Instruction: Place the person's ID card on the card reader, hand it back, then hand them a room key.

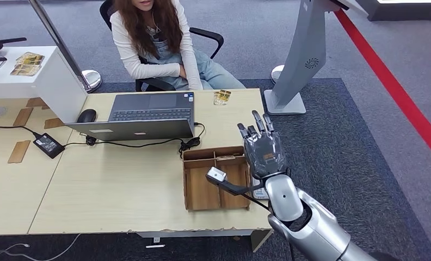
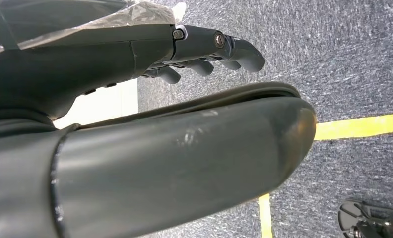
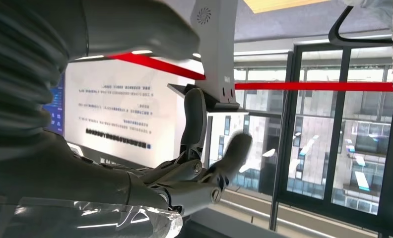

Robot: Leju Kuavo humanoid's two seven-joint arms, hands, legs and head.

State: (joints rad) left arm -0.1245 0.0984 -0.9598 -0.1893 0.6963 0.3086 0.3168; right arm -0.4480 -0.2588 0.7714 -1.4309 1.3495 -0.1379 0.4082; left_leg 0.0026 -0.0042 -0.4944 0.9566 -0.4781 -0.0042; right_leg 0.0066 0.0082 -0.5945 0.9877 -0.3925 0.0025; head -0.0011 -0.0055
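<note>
My right hand [image 1: 263, 149] is raised above the right end of a wooden compartment tray [image 1: 202, 191], palm turned away from my head view, fingers spread and holding nothing. The right wrist view shows that same hand [image 3: 199, 168] with nothing in it. A small gold-patterned card [image 1: 222, 97] lies on the desk's far edge, in front of a seated person [image 1: 159, 43] whose hands rest in their lap. A little white item [image 1: 259, 193] peeks out below my wrist; I cannot tell what it is. My left hand [image 2: 204, 49] hangs over grey carpet, fingers loosely extended and bare.
An open laptop [image 1: 148, 114], a mouse [image 1: 86, 115] and a power adapter [image 1: 48, 144] with cables occupy the desk's left half. Two more gold cards [image 1: 28, 62] lie on a white stand at the far left. A grey kiosk [image 1: 303, 54] stands right of the desk.
</note>
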